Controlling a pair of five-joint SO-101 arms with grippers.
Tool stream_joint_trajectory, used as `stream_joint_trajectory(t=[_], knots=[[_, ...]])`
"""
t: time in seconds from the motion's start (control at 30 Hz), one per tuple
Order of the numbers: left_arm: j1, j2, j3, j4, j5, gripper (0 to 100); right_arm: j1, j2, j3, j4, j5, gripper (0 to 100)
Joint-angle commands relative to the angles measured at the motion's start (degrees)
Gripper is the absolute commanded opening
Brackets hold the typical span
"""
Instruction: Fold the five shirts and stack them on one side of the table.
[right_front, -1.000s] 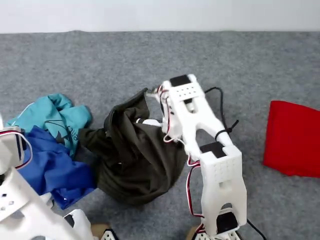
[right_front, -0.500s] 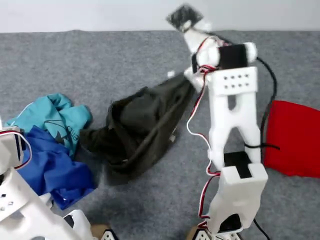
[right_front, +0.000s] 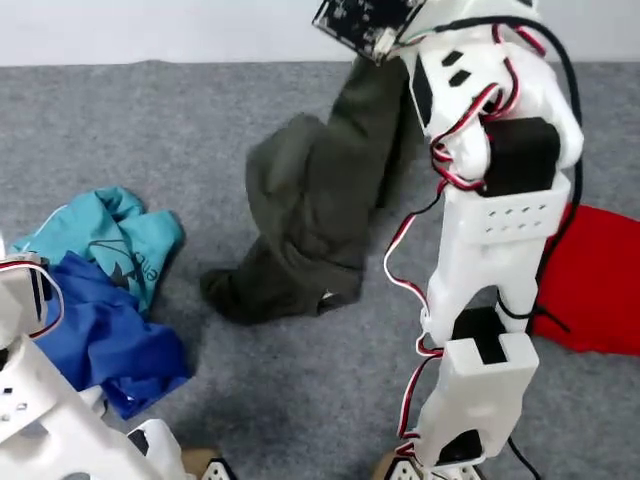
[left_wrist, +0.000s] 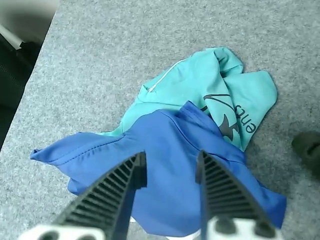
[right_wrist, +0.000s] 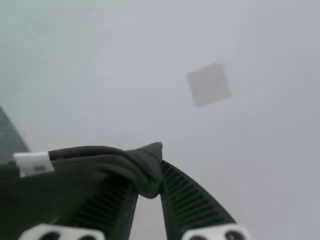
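While right tool (right_wrist: 150, 172) grips dark shirt (right_front: 320, 200), folds hanging

Soft matt cloth olive shirt (right_front: 310, 200); rough carpeted table (right_front: 150, 120)

A table (right_front: 150, 120) covered in grey, carpet-like fabric spreads across the high view. Along its far edge runs a plain white wall (right_front: 150, 30). The light is soft and even, casting only faint shadows. In the left wrist view the grey covering ends at a straight edge, and past it lies a dark gap (left_wrist: 12, 75) beside a pale surface (left_wrist: 25, 15). The right wrist view faces a blank pale wall bearing one faint square patch (right_wrist: 208, 84).
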Motion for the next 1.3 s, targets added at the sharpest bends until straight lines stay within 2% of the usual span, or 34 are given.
stream_joint_trajectory(t=[0.0, 0.13, 0.17, 0.37, 0.53, 0.73, 0.9, 1.1, 1.27], knots=[[0.79, -3.52, 0.04, 1.23, 0.79, 16, 1.10, -3.65, -4.04, 9.10, 2.02, 0.9], [6.59, -7.82, 0.84, 1.23, 5.27, 16, 2.77, -3.38, -7.03, 29.14, 1.85, 0.9], [8.62, -8.62, 1.63, 1.23, 6.95, 16, 3.12, -3.38, -6.68, 30.37, 1.23, 0.9], [18.55, -12.04, 8.84, 1.23, 12.40, 16, 7.96, -3.74, 0.79, 29.93, -12.57, 0.9], [22.77, -11.78, 12.26, 0.09, 14.77, 16, 8.31, -8.84, 10.81, 30.02, -17.49, 0.9], [30.33, -9.49, 19.30, -8.53, 14.77, 17, 8.84, -25.01, 40.18, 29.93, -17.41, 0.9], [36.66, -2.20, 19.30, -8.97, 14.77, 17, 15.08, -38.29, 61.63, 29.67, -17.32, 0.9], [47.12, 4.84, 19.47, -11.78, 14.77, 17, 24.57, -46.02, 79.82, 29.58, -12.48, 0.9], [51.34, 14.15, 19.30, -20.92, 14.77, 17, 27.03, -49.10, 91.25, 27.21, -12.57, 0.9]])
